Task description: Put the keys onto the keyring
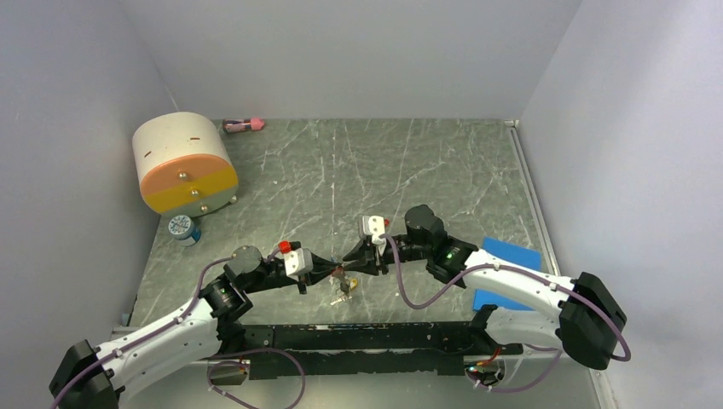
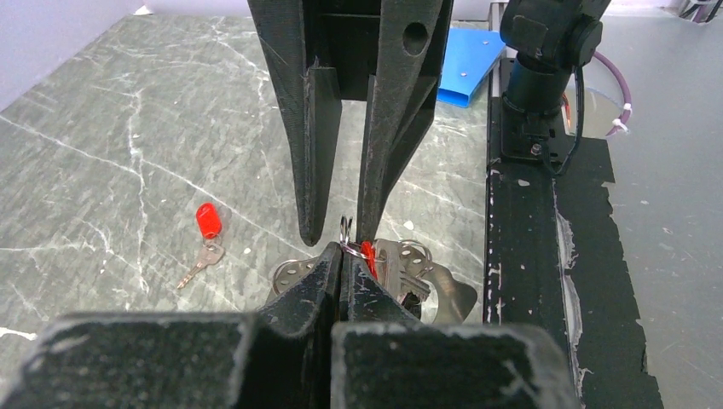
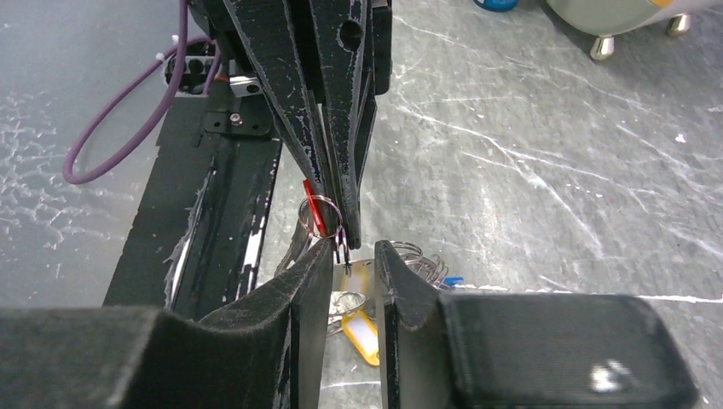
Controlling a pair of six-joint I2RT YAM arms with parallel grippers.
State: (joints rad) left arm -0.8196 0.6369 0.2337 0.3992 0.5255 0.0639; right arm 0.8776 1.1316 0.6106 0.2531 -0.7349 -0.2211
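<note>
My left gripper (image 2: 341, 249) is shut on a thin wire keyring (image 2: 347, 228), with a red-headed key (image 2: 368, 256) hanging on it. Flat silver pieces (image 2: 426, 274) of the same bunch hang below. My right gripper (image 3: 351, 251) is open, its fingertips (image 3: 324, 249) on either side of the ring (image 3: 320, 209) and touching nothing I can see. In the top view both grippers meet tip to tip, the left (image 1: 328, 273) and the right (image 1: 351, 260), over the bunch (image 1: 341, 288). A second red-headed key (image 2: 205, 232) lies loose on the table. The silver-white and brass keys cannot be told apart.
A yellow tag (image 3: 362, 334) and wire coils (image 3: 418, 256) lie under the grippers. A cream-and-orange drum (image 1: 183, 162) and a small blue-white cap (image 1: 182, 228) stand at the left. A blue pad (image 1: 507, 260) lies at the right. The black base rail (image 1: 358, 336) runs along the near edge.
</note>
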